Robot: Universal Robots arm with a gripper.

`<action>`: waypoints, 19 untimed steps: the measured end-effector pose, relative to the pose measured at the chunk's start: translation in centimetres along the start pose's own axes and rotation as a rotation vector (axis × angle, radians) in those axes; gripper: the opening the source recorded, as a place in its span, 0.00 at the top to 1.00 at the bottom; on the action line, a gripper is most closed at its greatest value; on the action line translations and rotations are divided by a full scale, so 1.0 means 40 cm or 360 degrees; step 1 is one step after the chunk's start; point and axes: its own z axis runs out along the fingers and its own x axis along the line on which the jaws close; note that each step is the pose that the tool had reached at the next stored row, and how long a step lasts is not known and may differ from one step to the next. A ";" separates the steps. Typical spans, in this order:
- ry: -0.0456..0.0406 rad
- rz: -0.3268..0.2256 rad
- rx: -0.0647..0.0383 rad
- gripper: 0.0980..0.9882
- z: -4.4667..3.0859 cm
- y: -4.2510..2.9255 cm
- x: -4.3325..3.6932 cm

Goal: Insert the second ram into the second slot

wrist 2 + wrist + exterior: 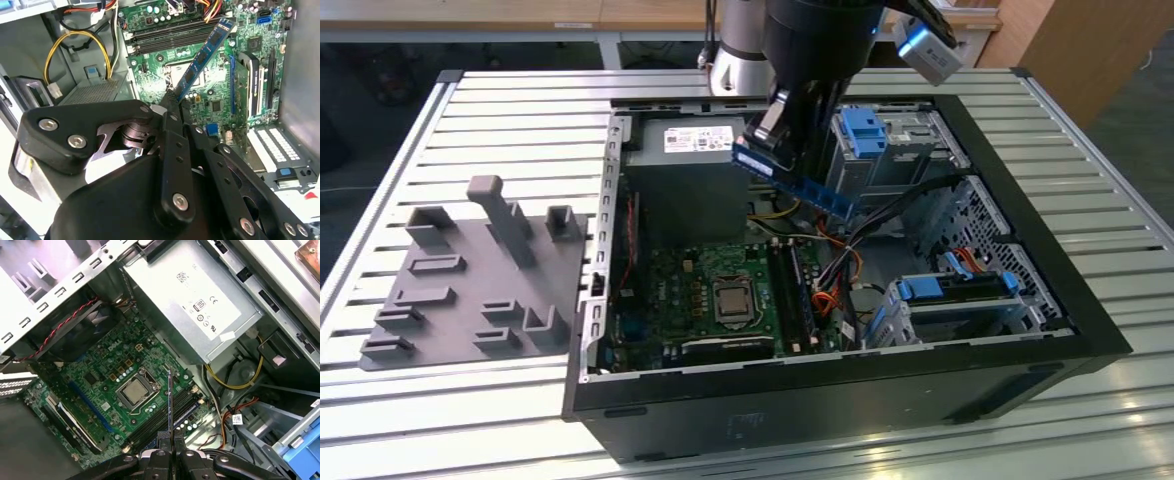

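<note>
Transport step in hand: gripper is clamped near the middle of the second ram, which hangs tilted above the motherboard (clear of it) inside the open case. Judgement: insertion not begun; seating calls for levelling the stick along the memory slots.

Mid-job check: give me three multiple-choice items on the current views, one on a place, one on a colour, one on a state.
1. Where is the second ram? A) seated in a slot B) held above the motherboard C) lying on the table
2. What colour is the looped cable beside the power supply? A) yellow B) green C) white
3. How is the gripper? A) open B) shut on nothing C) shut on the second ram

B: the stick hangs tilted over the board in the exterior view.
A: the loop shows yellow in both wrist views.
C: it clamps the stick near its middle.
</note>
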 end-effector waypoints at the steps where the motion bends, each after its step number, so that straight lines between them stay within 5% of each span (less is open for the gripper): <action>1: 0.0000 0.0011 0.0000 0.96 0.000 0.000 0.000; 19: -0.0008 0.0215 0.0003 0.96 0.000 0.000 0.000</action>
